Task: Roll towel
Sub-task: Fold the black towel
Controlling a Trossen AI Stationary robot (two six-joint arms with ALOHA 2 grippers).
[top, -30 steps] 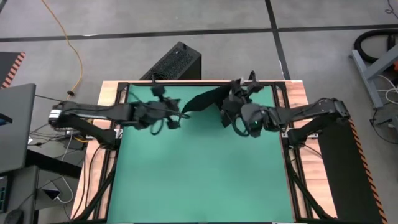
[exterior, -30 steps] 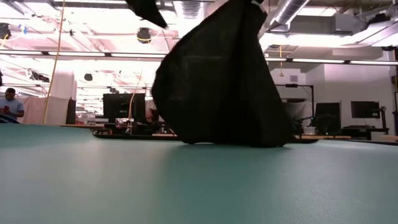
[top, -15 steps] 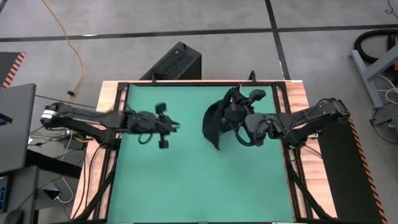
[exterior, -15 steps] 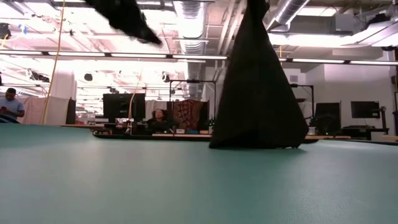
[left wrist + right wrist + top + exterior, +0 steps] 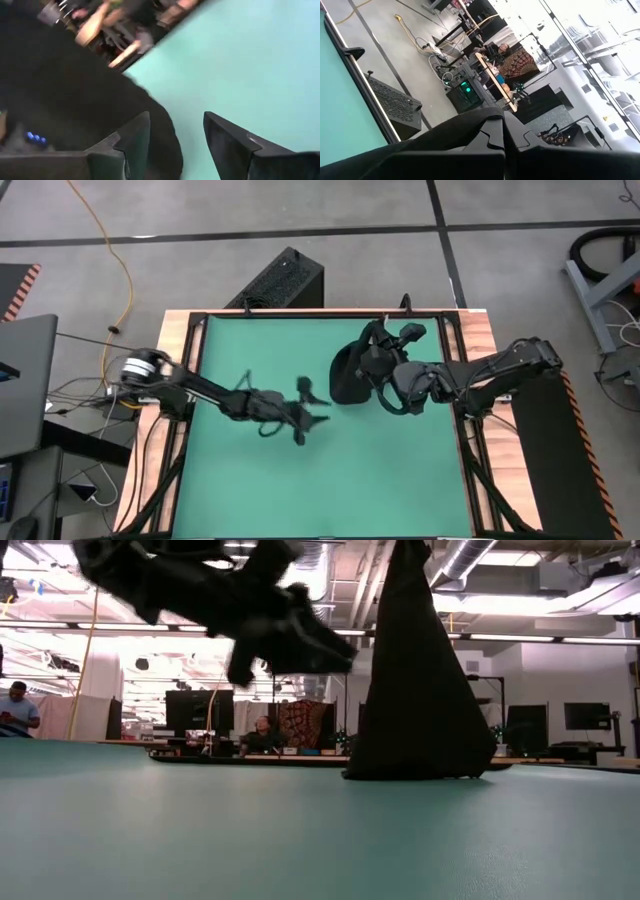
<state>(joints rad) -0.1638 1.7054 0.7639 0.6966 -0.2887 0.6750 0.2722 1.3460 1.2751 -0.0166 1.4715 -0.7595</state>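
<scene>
Green matting covers the worktop (image 5: 300,480); the towel (image 5: 345,375) hangs bunched from the right gripper (image 5: 372,365), pinched tight, its hem touching down. The left gripper (image 5: 305,415), spread empty, should catch a free corner and spread it flat before rolling.

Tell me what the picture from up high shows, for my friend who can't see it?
The right claw is shut on the black towel, which hangs bunched just right of the centre of the green mat. The left claw is open and empty, reaching across the mat's middle toward the towel without touching it.
</scene>
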